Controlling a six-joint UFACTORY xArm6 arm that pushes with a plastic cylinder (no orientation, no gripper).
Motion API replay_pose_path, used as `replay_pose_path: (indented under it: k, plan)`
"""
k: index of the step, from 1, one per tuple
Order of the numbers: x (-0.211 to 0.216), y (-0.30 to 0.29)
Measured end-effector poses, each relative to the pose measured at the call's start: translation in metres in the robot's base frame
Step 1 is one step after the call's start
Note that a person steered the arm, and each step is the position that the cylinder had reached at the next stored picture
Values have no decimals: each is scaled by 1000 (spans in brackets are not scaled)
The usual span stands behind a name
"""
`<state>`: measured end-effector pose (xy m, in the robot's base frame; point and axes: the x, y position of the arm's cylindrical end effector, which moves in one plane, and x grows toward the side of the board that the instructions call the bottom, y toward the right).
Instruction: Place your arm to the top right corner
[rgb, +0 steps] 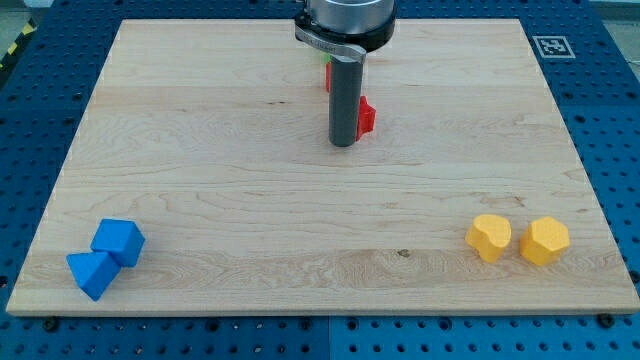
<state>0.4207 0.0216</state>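
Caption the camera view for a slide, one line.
My tip rests mid-board beside a red block; blue blocks lie bottom left, yellow blocks bottom right.

My tip (344, 145), dark upright rod, board's upper middle, touching red block (366, 116)

We see a wooden board (200, 150) lying on a blue pegboard table (30, 120). At the lower left, two blue blocks (107, 257) touch. At the lower right, two yellow blocks (518, 239) sit just beside each other. Near the upper centre lies a partly hidden red block (367, 116). A black-and-white marker (551, 46) sits at the upper right.
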Motion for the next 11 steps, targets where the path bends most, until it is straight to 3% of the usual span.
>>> replay_pose_path:
  k: [2,4,5,6,7,9,10,11]
  plan:
    - [-30,37]
    - [-28,44]
    - [2,84]
    - [-12,142]
    - [-85,179]
    - [-190,216]
    - [-229,238]
    - [-229,238]
